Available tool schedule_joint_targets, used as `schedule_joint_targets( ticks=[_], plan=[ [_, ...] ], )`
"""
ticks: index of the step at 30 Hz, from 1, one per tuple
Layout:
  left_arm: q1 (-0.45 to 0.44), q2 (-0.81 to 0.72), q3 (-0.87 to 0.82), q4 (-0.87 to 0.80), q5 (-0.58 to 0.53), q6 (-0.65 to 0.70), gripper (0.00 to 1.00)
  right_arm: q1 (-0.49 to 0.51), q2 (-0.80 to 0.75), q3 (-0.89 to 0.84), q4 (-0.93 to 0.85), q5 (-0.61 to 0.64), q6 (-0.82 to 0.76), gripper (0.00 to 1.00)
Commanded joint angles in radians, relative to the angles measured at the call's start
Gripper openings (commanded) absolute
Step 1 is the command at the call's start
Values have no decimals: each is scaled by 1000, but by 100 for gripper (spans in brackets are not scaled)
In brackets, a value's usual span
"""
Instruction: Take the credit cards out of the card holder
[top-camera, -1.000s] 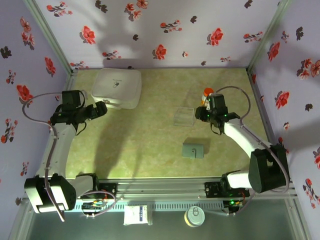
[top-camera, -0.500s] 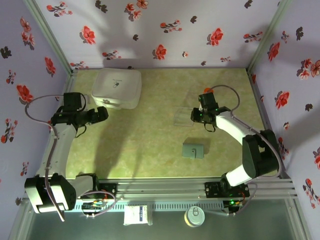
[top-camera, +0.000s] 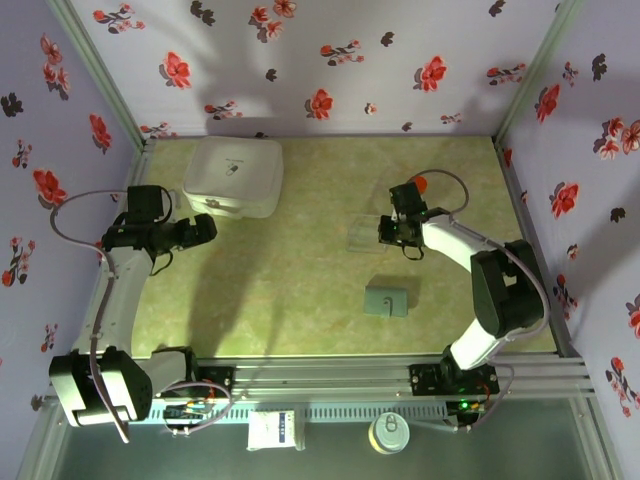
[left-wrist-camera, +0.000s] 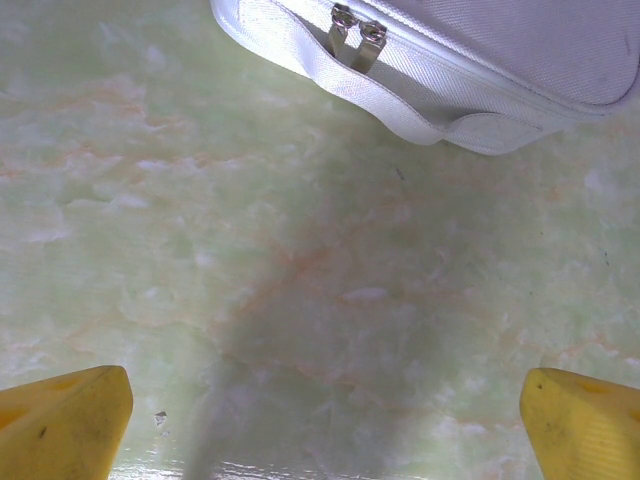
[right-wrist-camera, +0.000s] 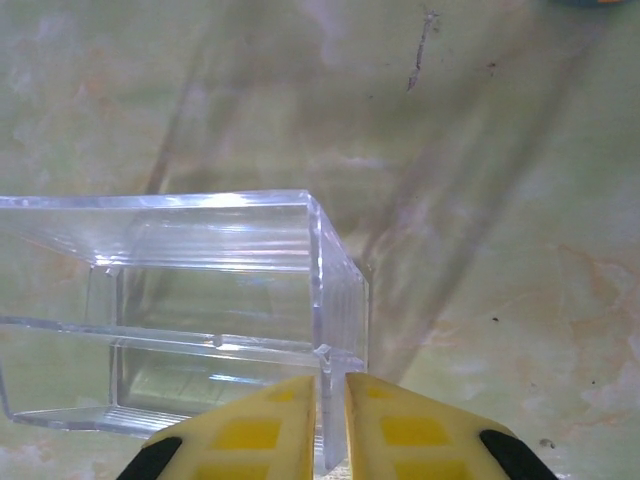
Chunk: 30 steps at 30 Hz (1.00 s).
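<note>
On the green marbled table (top-camera: 300, 290) inside floral walls (top-camera: 300, 60), the card holder (top-camera: 386, 300) lies flat near the front edge, just beyond it the right gripper (right-wrist-camera: 330, 385) pinches a wall of the clear box (right-wrist-camera: 200, 300), and well to its left the left gripper (top-camera: 206, 227) stands spread wide beside the white case (top-camera: 233, 175).

Table (top-camera: 300, 300): pale green-yellow marbled top, matte, with faint orange veining; soft grey shadows (top-camera: 232, 285) across it.
Back wall (top-camera: 320, 60): lavender fabric printed with red and dark flowers.
Left wall (top-camera: 40, 150), right wall (top-camera: 600, 150): same print.
Corner posts: pale metal, one far left (top-camera: 100, 75), one far right (top-camera: 535, 70).
Near edge: ribbed aluminium rail (top-camera: 330, 375).
Light: even, diffuse, from above.
</note>
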Motion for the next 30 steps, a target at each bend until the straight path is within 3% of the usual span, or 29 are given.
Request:
schedule_joint_targets(
  ticks=[1,18,30],
  plan=[
    [5,-21,-11,-10,20,15,100,11,27,37,-16,1,14,15],
    [7,-13,-14,-14,37,12,100,104,192,260,-81,70,53,8],
    [8,-13,-17,-11,48,9,100,107,335,441,-133,89,74,8]
  ],
)
